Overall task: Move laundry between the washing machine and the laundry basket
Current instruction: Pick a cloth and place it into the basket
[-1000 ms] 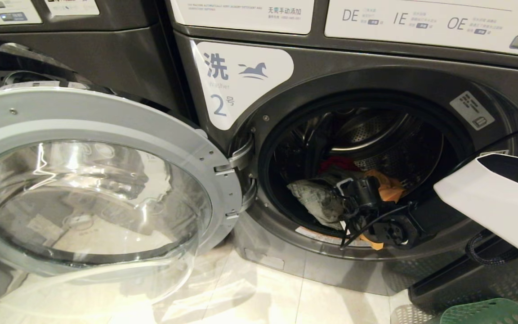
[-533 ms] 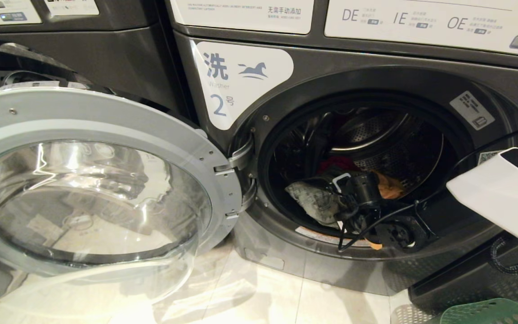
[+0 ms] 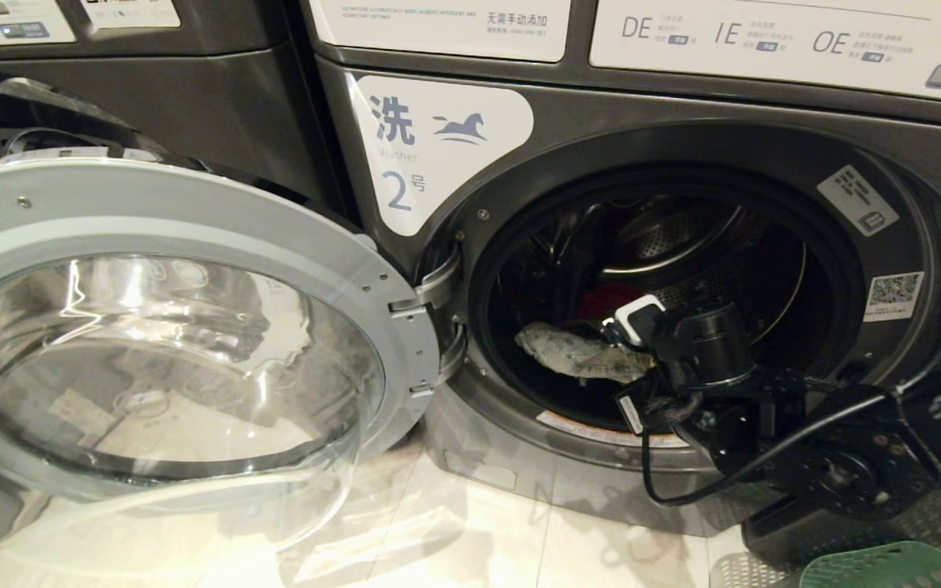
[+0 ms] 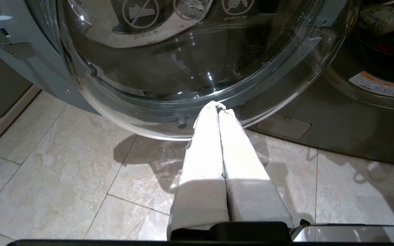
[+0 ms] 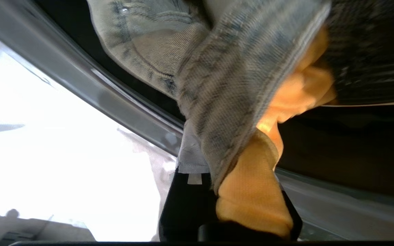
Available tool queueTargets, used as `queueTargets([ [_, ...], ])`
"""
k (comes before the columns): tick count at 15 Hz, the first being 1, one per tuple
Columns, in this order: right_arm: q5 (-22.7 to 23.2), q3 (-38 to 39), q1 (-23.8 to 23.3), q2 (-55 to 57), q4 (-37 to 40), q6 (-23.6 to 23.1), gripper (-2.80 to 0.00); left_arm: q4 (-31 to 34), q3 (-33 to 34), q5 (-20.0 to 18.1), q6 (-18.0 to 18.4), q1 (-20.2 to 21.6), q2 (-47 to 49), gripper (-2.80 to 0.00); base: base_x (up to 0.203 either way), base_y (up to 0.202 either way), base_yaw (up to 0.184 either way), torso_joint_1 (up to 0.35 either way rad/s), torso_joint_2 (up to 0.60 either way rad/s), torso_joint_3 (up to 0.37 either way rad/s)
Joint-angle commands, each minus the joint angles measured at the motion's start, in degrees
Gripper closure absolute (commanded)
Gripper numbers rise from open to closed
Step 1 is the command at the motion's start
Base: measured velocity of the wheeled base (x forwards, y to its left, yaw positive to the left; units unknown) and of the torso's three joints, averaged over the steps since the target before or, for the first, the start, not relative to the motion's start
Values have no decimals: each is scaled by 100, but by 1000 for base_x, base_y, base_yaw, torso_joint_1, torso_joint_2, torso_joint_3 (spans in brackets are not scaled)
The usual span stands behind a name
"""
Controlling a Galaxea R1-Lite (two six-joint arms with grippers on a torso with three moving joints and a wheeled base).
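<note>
The washing machine (image 3: 764,155) stands with its round door (image 3: 193,245) swung open to the left. In its drum lie a pale denim garment (image 3: 573,355) and a red garment (image 3: 613,298). My right arm (image 3: 703,347) reaches into the drum mouth at the lower right. In the right wrist view my right gripper (image 5: 217,164) is shut on an orange garment (image 5: 251,194) and a fold of the denim garment (image 5: 217,89), just above the door rim (image 5: 121,99). My left gripper (image 4: 217,107) is shut and empty, low over the floor under the door glass. A corner of the green laundry basket (image 3: 879,567) shows at the bottom right.
A second machine (image 3: 152,98) stands to the left, behind the open door. Pale floor tiles (image 3: 479,539) lie before both machines. A dark perforated bin (image 3: 846,523) sits under my right arm beside the basket. A black cable (image 3: 764,465) hangs from the right arm.
My right arm has pulled back and to the right at the drum mouth, wrist turned, its white forearm cover dropping out of the head view. The orange cloth no longer shows there.
</note>
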Motion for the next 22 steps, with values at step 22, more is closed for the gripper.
queueTargets([
  [22, -184, -161, 1472, -4391, 1339, -2009, 0, 8, -8, 2, 7, -9, 7, 0, 0, 0, 0, 0, 0, 0],
])
